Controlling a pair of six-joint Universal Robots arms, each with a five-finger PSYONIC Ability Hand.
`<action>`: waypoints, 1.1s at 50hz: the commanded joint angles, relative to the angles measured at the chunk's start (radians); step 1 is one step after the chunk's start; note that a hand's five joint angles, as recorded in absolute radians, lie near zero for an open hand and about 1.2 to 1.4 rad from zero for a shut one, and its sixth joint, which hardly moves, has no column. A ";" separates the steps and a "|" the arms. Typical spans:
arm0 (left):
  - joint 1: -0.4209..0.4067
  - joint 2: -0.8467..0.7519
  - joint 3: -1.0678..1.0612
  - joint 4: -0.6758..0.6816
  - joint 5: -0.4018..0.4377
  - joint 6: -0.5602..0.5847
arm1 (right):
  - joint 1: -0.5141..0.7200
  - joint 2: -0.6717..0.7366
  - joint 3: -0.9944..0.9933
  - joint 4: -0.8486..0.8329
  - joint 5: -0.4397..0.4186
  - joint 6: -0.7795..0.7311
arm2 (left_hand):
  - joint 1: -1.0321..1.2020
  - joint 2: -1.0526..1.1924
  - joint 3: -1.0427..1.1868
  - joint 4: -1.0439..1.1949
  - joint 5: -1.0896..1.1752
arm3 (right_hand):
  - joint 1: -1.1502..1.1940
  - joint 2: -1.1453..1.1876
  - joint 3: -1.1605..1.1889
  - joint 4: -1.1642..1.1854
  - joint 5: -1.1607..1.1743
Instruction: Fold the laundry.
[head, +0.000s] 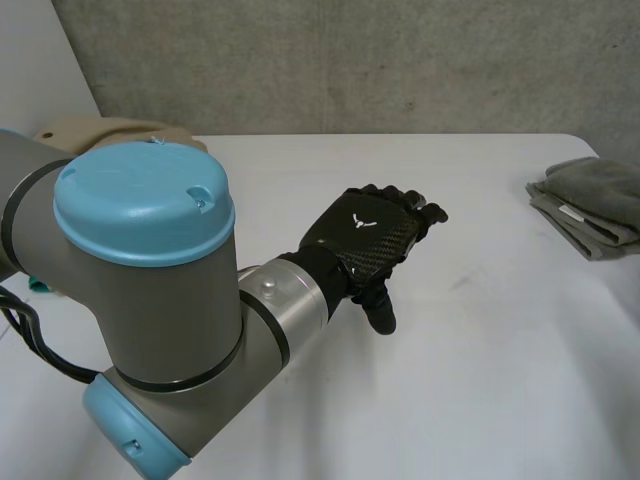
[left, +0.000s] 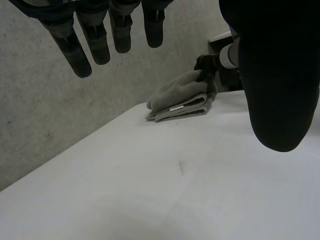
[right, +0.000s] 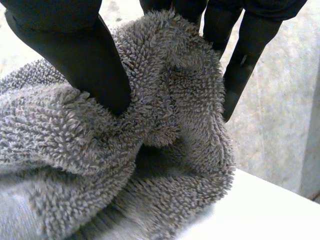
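Towel (head: 590, 205): grey, thick-piled, lying roughly folded at the right edge of the table (head: 480, 380), well apart from the left hand. Right hand (right: 85, 55): closed on towel, thumb dug into the pile from 1 side and fingers (right: 240, 60) from the other, with a bunched ridge pinched between. Which edge or corner taken: cannot tell. Left hand (head: 365, 240): held over mid-table, fingers (left: 75, 50) straight and relaxed, holding nothing. Beige cloth (head: 110, 130): heaped at the far left corner behind the left arm, untouched.

Judged step: setting the already folded towel down at the right edge, with the task at an early stage.

Recommended:
- Hold the pinch firm and deep until the towel is down, against slipping in the thick pile.
- Let go of the folded towel and leave it at the right edge.
- Lay flat and smooth before letting go.

Risk: dropping off the nearby table edge. Release without pushing outward.
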 joint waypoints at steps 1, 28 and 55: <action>0.000 0.001 -0.002 0.001 0.000 -0.001 | -0.001 -0.081 0.129 -0.053 0.023 0.172 | 0.007 -0.007 -0.013 -0.005 -0.027 | 0.488 0.288 0.242 0.200 0.289; -0.003 0.004 -0.004 0.001 -0.002 -0.001 | -0.015 -0.193 0.259 -0.095 -0.059 -0.041 | 0.007 -0.007 -0.013 -0.005 -0.027 | -0.734 -0.934 -0.980 -1.022 -0.933; 0.274 0.168 0.058 0.204 -0.212 0.094 | 0.094 -0.891 0.942 -0.616 -0.343 -0.661 | 0.007 -0.007 -0.013 -0.005 -0.027 | -0.734 -0.934 -0.980 -1.022 -0.933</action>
